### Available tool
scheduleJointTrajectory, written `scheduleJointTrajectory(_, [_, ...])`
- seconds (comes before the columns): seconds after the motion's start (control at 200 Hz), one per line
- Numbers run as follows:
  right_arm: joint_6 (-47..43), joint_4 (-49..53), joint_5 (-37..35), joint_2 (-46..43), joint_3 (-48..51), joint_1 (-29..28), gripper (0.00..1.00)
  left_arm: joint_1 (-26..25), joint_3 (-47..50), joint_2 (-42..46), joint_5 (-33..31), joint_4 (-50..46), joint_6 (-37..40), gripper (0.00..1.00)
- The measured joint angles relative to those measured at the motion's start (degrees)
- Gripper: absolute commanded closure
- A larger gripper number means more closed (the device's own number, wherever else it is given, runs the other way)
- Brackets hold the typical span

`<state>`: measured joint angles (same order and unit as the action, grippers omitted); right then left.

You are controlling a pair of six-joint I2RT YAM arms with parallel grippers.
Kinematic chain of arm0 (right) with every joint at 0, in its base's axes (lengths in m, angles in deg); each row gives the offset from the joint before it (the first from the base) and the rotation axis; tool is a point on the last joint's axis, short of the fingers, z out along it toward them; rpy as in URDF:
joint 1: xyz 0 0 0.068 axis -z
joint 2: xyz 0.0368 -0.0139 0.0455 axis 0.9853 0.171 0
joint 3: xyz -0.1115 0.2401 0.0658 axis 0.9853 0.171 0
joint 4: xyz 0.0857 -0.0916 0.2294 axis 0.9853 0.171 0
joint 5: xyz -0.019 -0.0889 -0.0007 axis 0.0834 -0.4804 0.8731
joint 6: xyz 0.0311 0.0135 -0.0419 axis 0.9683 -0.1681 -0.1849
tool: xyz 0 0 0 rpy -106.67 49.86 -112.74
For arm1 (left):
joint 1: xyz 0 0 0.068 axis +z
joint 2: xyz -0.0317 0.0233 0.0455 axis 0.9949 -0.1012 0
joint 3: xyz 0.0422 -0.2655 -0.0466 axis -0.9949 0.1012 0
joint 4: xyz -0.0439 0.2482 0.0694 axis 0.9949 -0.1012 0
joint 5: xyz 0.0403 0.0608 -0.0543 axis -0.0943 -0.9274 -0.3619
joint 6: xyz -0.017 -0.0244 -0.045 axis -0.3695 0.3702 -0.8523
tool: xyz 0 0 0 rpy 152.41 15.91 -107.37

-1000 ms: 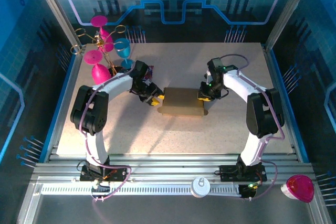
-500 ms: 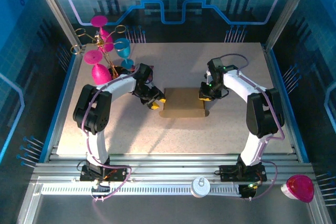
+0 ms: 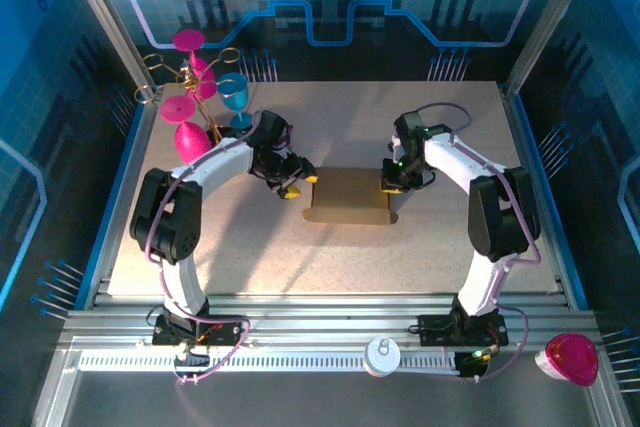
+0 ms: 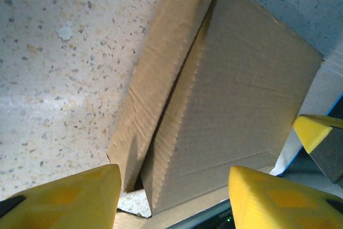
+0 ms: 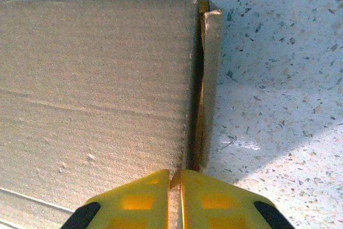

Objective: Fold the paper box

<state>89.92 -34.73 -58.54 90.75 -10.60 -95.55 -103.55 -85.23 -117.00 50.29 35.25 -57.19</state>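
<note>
The paper box, plain brown cardboard, lies flat in the middle of the table. My left gripper hovers at its left end, open, with nothing between its yellow fingers. In the left wrist view the paper box shows a side flap standing loose from the top panel, with a dark gap between them. My right gripper is at the right end. Its jaws are pressed together on the thin edge of the paper box, where the end flap meets the top panel.
A wire rack with pink and blue goblets stands at the back left, close behind my left arm. A white round cap and a pink object rest on the front rail. Bare speckled tabletop lies in front of the box.
My left gripper's jaws have opened wider, and it has shifted slightly toward the back at the box's left end. My right gripper's jaws have closed further on the right edge.
</note>
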Motion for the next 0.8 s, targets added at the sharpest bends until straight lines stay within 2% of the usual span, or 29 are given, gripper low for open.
scheduleJointTrajectory(0.39, [-1.3,1.1,-1.3,0.6,-0.2,-1.4,0.84,-1.2,-0.2,-5.9,0.5,2.3,2.1,0.46])
scheduleJointTrajectory(0.515, [-1.7,1.4,-1.1,0.6,-0.4,-1.4,0.82,-1.6,0.6,-5.9,0.9,4.7,2.1,0.51])
scheduleJointTrajectory(0.63, [-2.4,1.4,-0.2,0.6,-0.6,-1.4,0.74,-1.6,1.9,-5.9,1.2,5.4,2.8,0.58])
scheduleJointTrajectory(0.8, [-3.5,1.4,2.2,-0.5,-0.7,0.2,0.57,-1.4,3.4,-5.7,1.7,7.0,3.7,0.61])
